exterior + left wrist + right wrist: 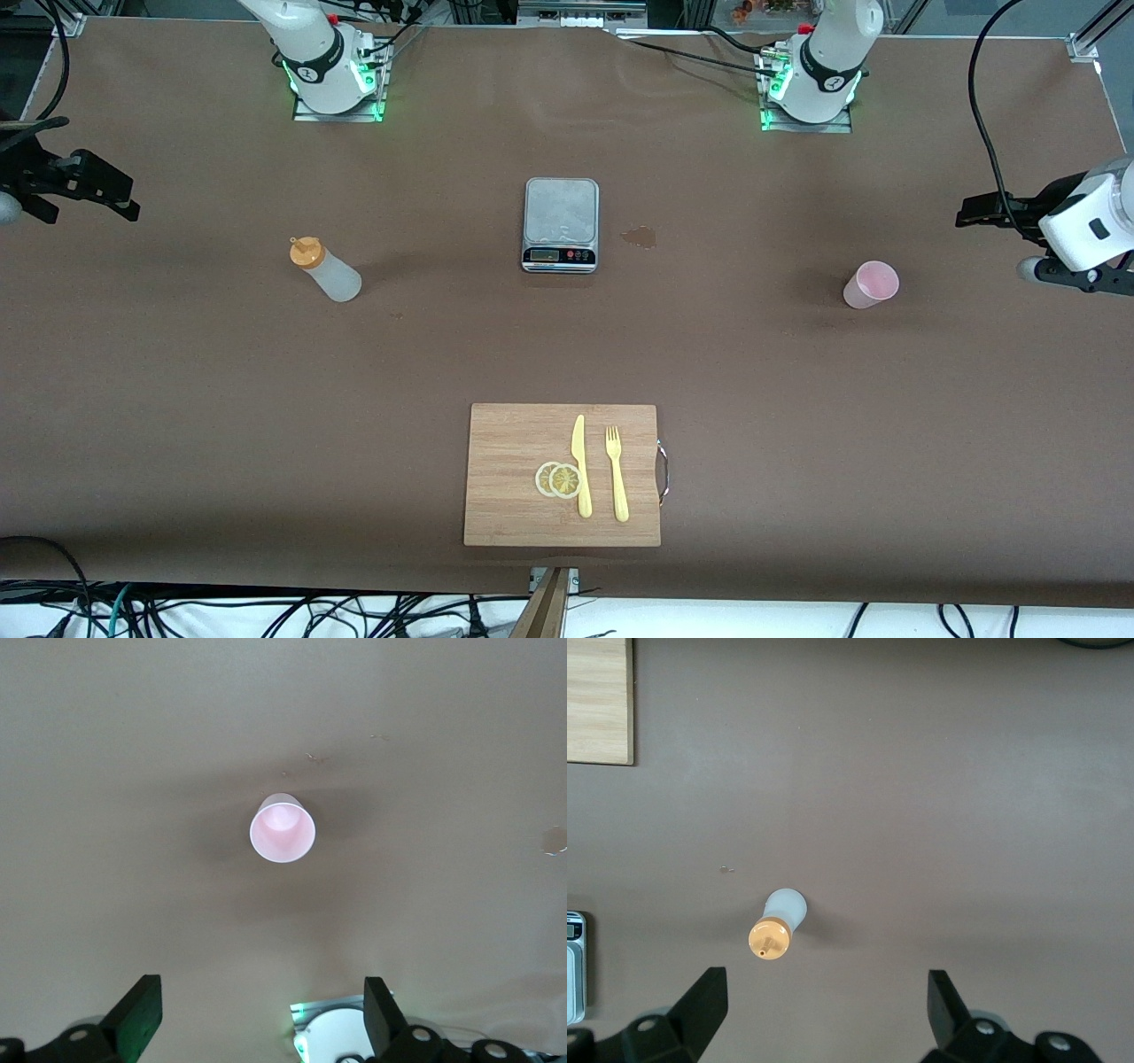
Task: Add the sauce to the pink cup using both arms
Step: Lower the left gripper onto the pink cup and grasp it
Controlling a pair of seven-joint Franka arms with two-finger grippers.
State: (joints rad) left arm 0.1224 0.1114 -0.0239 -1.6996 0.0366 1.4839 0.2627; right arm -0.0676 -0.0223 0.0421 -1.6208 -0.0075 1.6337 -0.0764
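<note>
My two arms hang high at the two ends of the table (177,399), and each has one of the task's things under it. My right gripper (824,1005) is up over its end with its fingers (704,1001) spread wide and nothing between them. The sauce bottle (777,926) stands upright below, slightly off the middle of the gap and toward one finger, orange cap up, so its long axis runs straight at my wrist. In the front view the bottle (324,269) stands toward the right arm's end, well apart from the grey scale (561,223), so I judge it the right arm's to take.

My left gripper (261,1010) is just as wide apart and empty. The pink cup (283,828) sits upright ahead of the fingertips, mouth open, not yet centred under them; it (871,284) stands toward the left arm's end.

Both reaches call for a descent first.
</note>
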